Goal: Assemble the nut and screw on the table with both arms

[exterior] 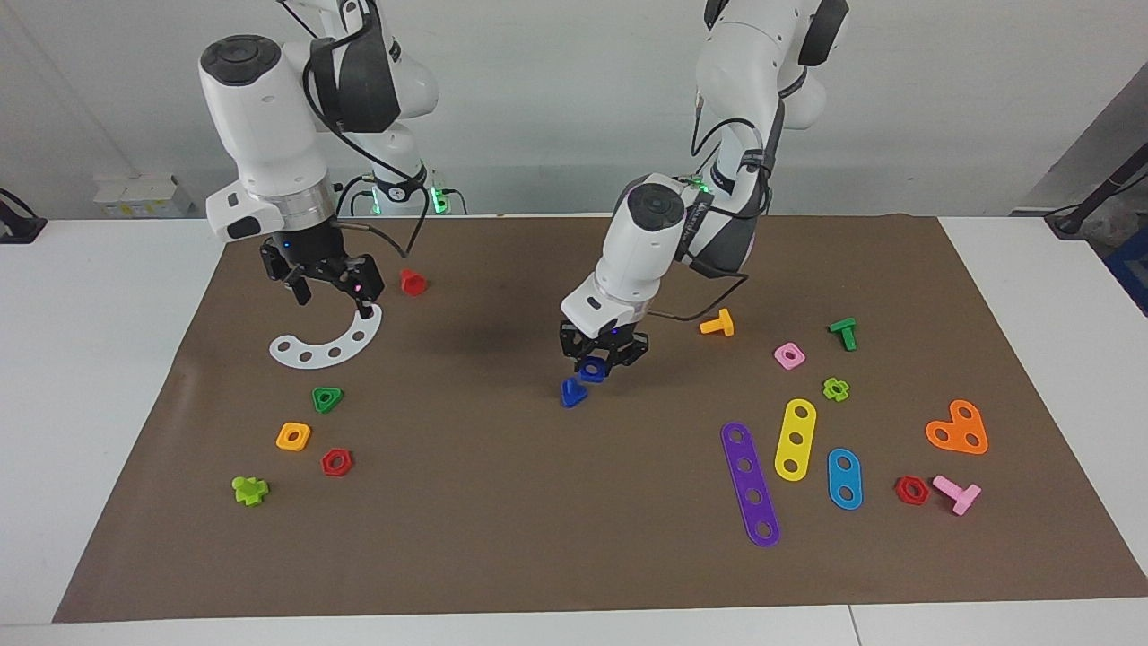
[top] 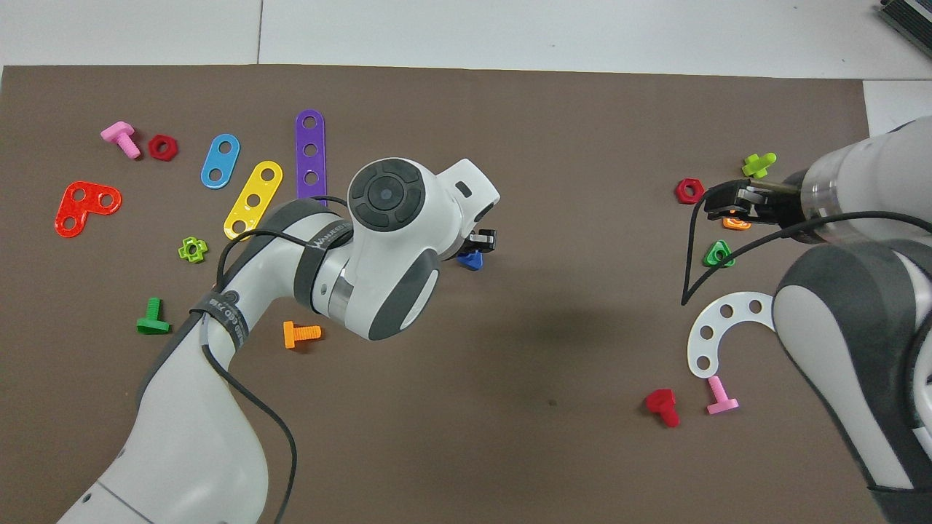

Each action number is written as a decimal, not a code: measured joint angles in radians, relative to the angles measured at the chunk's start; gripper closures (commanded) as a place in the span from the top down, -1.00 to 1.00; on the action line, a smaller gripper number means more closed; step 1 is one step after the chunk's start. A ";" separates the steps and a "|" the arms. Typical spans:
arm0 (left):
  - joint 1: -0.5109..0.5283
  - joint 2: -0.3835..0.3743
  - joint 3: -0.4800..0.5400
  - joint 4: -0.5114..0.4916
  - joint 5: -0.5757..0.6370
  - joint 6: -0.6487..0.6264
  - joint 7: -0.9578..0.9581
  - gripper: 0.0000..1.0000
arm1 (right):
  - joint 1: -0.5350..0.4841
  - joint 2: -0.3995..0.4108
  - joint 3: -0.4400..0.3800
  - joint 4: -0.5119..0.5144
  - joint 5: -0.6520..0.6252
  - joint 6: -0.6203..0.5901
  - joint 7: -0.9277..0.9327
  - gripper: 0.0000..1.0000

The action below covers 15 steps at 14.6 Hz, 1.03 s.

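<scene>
My left gripper (exterior: 603,353) is shut on the dark-blue square nut (exterior: 592,369) and holds it low over the middle of the brown mat (exterior: 538,529). It is just above and beside the dark-blue triangular-headed screw (exterior: 572,392), which lies on the mat. In the overhead view the left gripper (top: 482,240) hides the nut, and the screw (top: 471,260) shows at its tip. My right gripper (exterior: 330,289) is open and empty, raised over the nuts at the right arm's end. It also shows in the overhead view (top: 732,202).
At the right arm's end lie a red screw (exterior: 412,282), a green triangular nut (exterior: 327,399), an orange square nut (exterior: 293,436) and a red hex nut (exterior: 336,462). At the left arm's end lie an orange screw (exterior: 717,323), a pink square nut (exterior: 789,356) and coloured strips (exterior: 752,484).
</scene>
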 measured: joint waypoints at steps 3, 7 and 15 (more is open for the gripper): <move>-0.012 0.044 0.001 0.038 0.000 0.001 -0.009 -1.00 | -0.044 -0.008 -0.003 0.018 0.024 -0.027 -0.098 1.00; -0.012 0.064 0.004 0.050 0.000 0.032 -0.010 -1.00 | -0.065 -0.014 -0.006 0.113 0.025 -0.135 -0.185 1.00; -0.013 0.084 0.007 0.054 0.000 0.038 -0.009 -1.00 | -0.064 -0.022 0.003 0.180 0.026 -0.269 -0.298 1.00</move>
